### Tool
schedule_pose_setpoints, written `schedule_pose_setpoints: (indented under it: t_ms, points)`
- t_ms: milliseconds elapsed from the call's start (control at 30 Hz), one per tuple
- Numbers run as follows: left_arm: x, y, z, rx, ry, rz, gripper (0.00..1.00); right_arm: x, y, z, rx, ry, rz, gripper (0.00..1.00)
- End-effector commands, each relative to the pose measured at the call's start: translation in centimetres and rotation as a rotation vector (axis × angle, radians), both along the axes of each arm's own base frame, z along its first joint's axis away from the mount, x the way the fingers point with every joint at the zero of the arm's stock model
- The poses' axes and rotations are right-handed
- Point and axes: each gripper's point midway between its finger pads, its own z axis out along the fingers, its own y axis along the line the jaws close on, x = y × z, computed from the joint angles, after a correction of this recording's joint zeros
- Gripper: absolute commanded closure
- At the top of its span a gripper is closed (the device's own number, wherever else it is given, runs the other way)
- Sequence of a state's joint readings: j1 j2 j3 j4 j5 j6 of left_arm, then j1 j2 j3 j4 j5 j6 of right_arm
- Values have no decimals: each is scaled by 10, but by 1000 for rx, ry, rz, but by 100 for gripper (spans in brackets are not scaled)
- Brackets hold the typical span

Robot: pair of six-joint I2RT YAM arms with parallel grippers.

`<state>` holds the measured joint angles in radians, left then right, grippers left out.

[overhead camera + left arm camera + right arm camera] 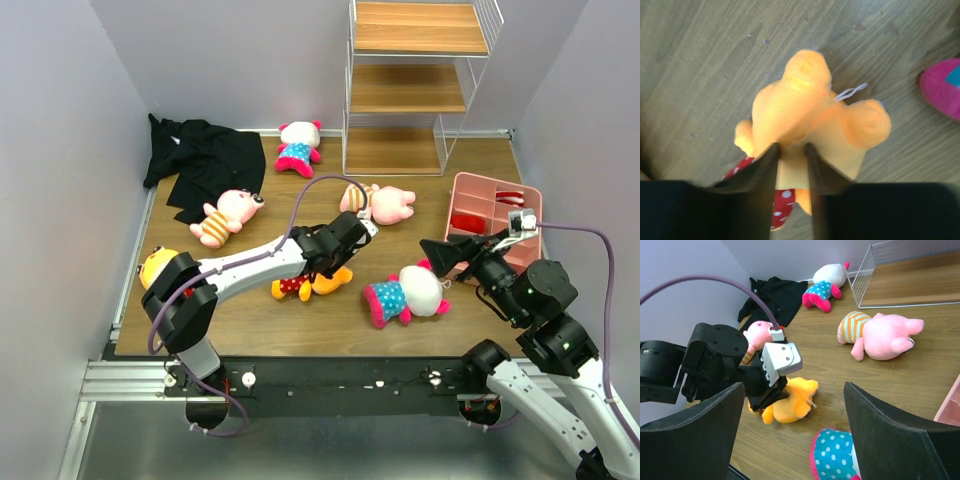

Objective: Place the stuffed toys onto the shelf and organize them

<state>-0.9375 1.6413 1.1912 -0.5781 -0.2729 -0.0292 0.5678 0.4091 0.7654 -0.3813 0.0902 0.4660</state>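
A yellow stuffed toy (303,286) in a red dotted outfit lies on the wooden floor, and my left gripper (340,262) is shut on it. In the left wrist view the two black fingers (765,165) pinch the orange plush (805,100) between them. My right gripper (437,255) hangs open above a white-and-magenta toy (408,295) in a blue dotted dress, holding nothing. In the right wrist view that gripper (794,385) frames the yellow toy (792,402) and the blue dress (832,452). The shelf (410,90) stands at the back with bare boards.
Two pink striped toys (228,215) (385,203) lie mid-floor. Another white-and-magenta toy (298,147) lies beside the shelf. A second yellow toy (152,265) peeks out behind the left arm. A black cloth (205,165) is at the back left and a pink tray (495,215) on the right.
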Motion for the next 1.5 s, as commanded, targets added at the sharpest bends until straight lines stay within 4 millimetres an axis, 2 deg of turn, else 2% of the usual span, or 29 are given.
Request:
schedule_pose_setpoints:
  t_ms: [0, 67, 167, 233, 267, 333, 367, 400, 433, 467, 500, 533, 600, 633, 700, 733, 767, 800, 833, 867, 933, 967, 1033, 1067, 1133, 1167, 1400, 1467]
  points:
    - [-7, -7, -1, 6, 61, -33, 86, 1, 2, -1, -6, -16, 9, 13]
    - [-6, -9, 3, -9, 57, -26, 100, 1, 2, 0, -6, -16, 9, 13]
    - [-3, -15, 27, -100, 27, 11, 100, 2, 4, 0, -5, -12, 16, 14]
    - [1, -20, 58, -218, 15, 29, 100, 2, 7, -2, -10, -4, 30, 14]
    - [-4, -31, 71, -317, 59, 24, 100, 1, 9, -1, -8, -8, 40, 14]
    - [-4, -35, 107, -464, 60, 18, 100, 0, 16, -4, -4, -6, 75, 14]
    - [7, -32, 122, -548, 60, 51, 100, 0, 19, -1, 8, -24, 90, 14]
    - [-1, -35, 146, -646, 81, 7, 100, -2, 23, 0, 15, -30, 117, 14]
    - [-2, -33, 156, -705, 93, -1, 100, -6, 30, -1, 20, -35, 162, 15]
    - [9, -28, 173, -780, 63, 3, 100, -7, 34, 4, 34, -55, 182, 15]
    - [-6, -28, 198, -879, 88, -53, 100, -9, 37, 6, 39, -66, 205, 15]
    - [-9, -26, 202, -921, 95, -68, 100, -13, 42, 9, 50, -75, 239, 15]
    - [-17, -22, 242, -1070, 57, -123, 100, -15, 47, 16, 73, -96, 270, 16]
    - [-29, -24, 243, -1115, 100, -166, 100, -17, 51, 17, 90, -90, 292, 17]
    - [-43, -23, 281, -1249, 33, -260, 100, -20, 56, 23, 126, -96, 323, 18]
    - [-54, -24, 280, -1304, 104, -255, 100, -26, 61, 26, 160, -85, 359, 19]
    - [-60, -23, 303, -1376, 53, -316, 100, -29, 64, 33, 188, -104, 383, 20]
    - [-67, -20, 315, -1421, 46, -335, 100, -31, 67, 31, 208, -97, 406, 21]
    - [-71, -19, 316, -1451, 55, -340, 100, -38, 72, 33, 252, -79, 453, 21]
    - [-77, -16, 333, -1518, 51, -363, 100, -43, 75, 43, 289, -114, 484, 22]
    - [-85, -12, 344, -1579, 54, -384, 100, -52, 82, 40, 351, -77, 553, 23]
    - [-92, -9, 357, -1633, 60, -413, 100, -57, 83, 49, 383, -111, 581, 23]
    - [-98, -8, 363, -1679, 88, -437, 100, -60, 86, 49, 436, -75, 611, 24]
    - [-106, -3, 376, -1721, 61, -493, 100, -63, 88, 53, 455, -86, 634, 25]
    - [-110, -2, 381, -1775, 114, -501, 100, -63, 90, 52, 493, -54, 654, 26]
    - [-116, 2, 390, -1808, 87, -542, 100, -66, 92, 55, 506, -64, 675, 27]
    - [-114, 5, 409, -1920, 109, -567, 100, -65, 99, 53, 564, -23, 724, 28]
    - [-118, 7, 418, -1949, 134, -600, 100, -66, 100, 55, 557, -43, 738, 28]
